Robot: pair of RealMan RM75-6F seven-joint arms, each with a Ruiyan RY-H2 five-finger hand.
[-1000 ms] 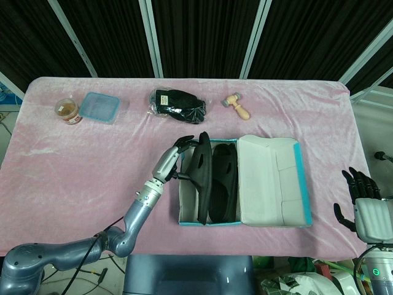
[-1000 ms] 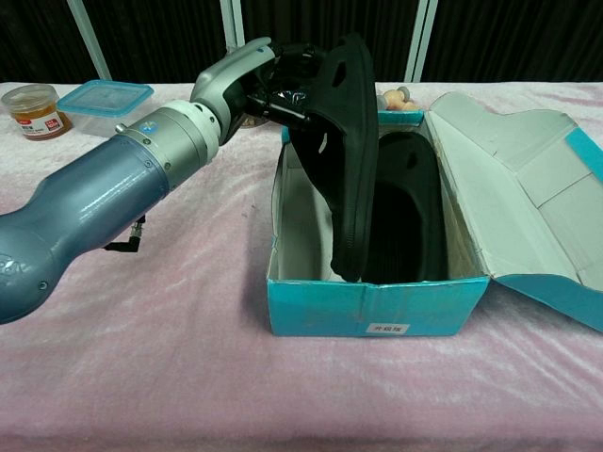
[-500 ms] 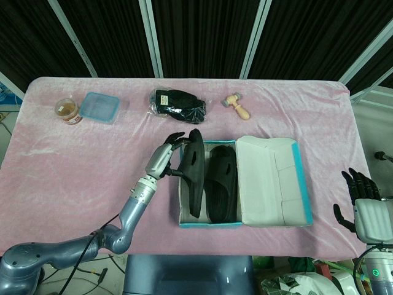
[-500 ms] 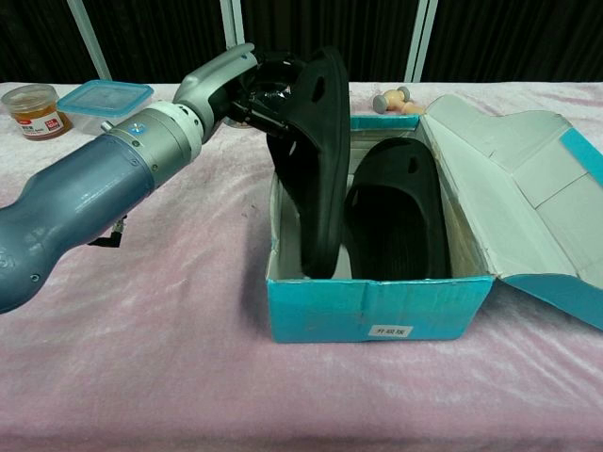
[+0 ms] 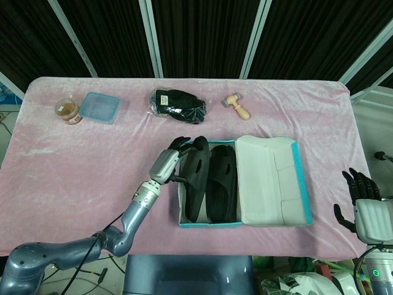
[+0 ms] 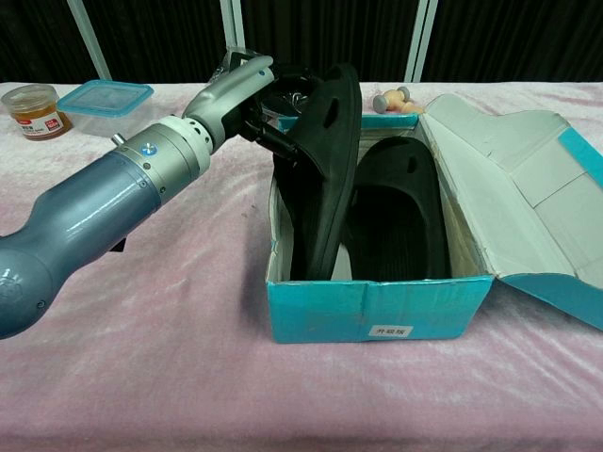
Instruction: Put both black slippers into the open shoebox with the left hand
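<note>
Open teal shoebox (image 6: 377, 320) — one black slipper (image 6: 400, 212) flat inside, second slipper (image 6: 325, 169) tilted on edge at left wall.

Fingertips of left hand (image 6: 247, 91) hidden behind tilted slipper (image 6: 323, 169) in chest view; grip contact not resolved. Lower end of that slipper concealed by front wall of shoebox (image 6: 377, 309). Box lid cut off at right edge of chest view. Right hand (image 5: 363, 204) visible only at lower right of head view, forearm cropped by bottom edge. Contents of jar (image 5: 67, 110) at upper left too small to identify.
</note>
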